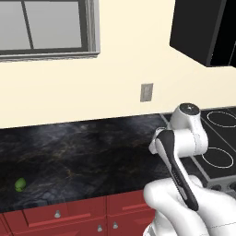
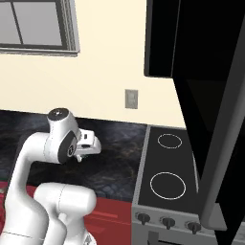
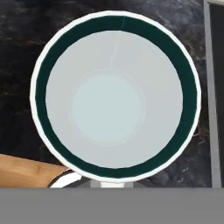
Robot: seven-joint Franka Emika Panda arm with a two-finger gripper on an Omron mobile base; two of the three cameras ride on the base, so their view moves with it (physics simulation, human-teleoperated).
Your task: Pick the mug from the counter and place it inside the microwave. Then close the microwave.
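Observation:
The mug (image 3: 109, 105) is seen from straight above and very close in the hand view: a white wall, a dark teal rim band and a pale inside. My gripper (image 3: 113, 184) is shut on the mug's near rim at the bottom of that view, its fingertips hidden by the rim. The black marbled counter (image 3: 17, 52) lies below the mug. My hand (image 2: 89, 141) hovers over the counter (image 2: 115, 158) just left of the stove. The microwave (image 2: 165, 38) hangs up on the right with its glossy door (image 2: 225, 134) swung open. It also appears at the upper right as the microwave (image 1: 203, 32).
A black stovetop (image 2: 167, 177) with white rings adjoins the counter on the right. A small green fruit (image 1: 20, 185) lies at the counter's (image 1: 83, 152) front left. The wooden floor shows past the counter's front edge. Red drawers (image 1: 69, 214) run below.

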